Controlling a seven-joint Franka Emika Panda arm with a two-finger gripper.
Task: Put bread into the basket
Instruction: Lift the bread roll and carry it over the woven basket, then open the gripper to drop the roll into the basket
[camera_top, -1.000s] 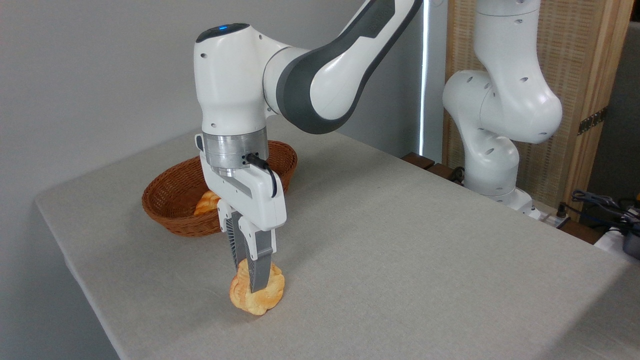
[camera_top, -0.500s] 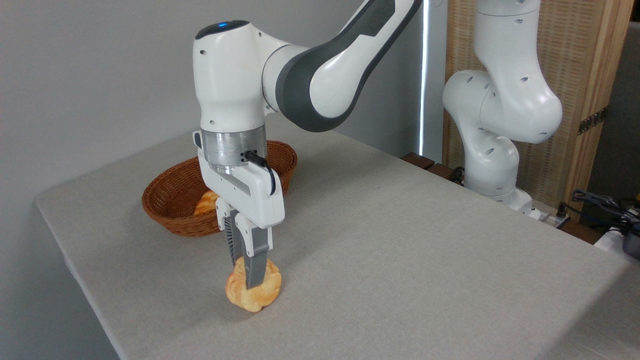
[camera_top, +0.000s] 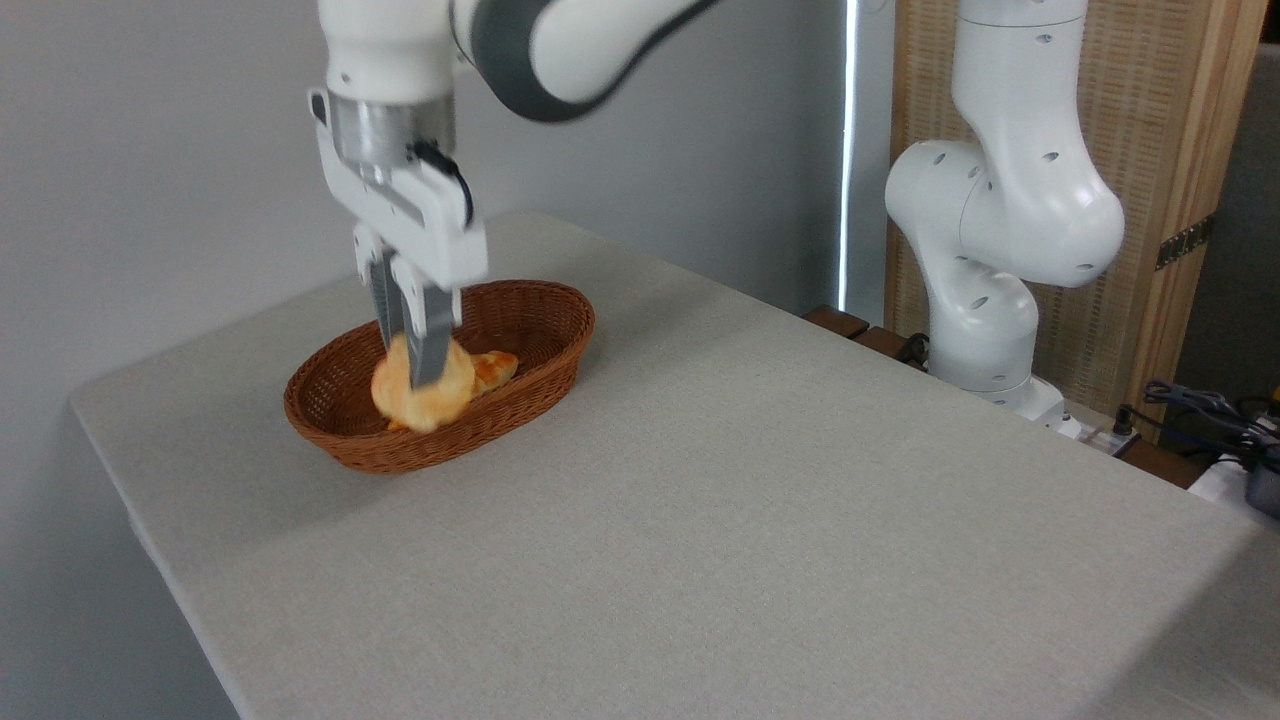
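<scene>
Bread (camera_top: 425, 392): round, lumpy golden bun, paler toward the top, blurred; pinched from above between two grey fingers, over the basket's interior; contact with the floor cannot be told.
Basket (camera_top: 530, 385): oval brown woven wicker, low sides, upright on the table's far left part, well wider than the bun.

Even soft daylight; gripper (camera_top: 408, 362) and bread (camera_top: 422, 392) motion-blurred (rest sharp); faint shadow on table (camera_top: 760, 520).
</scene>
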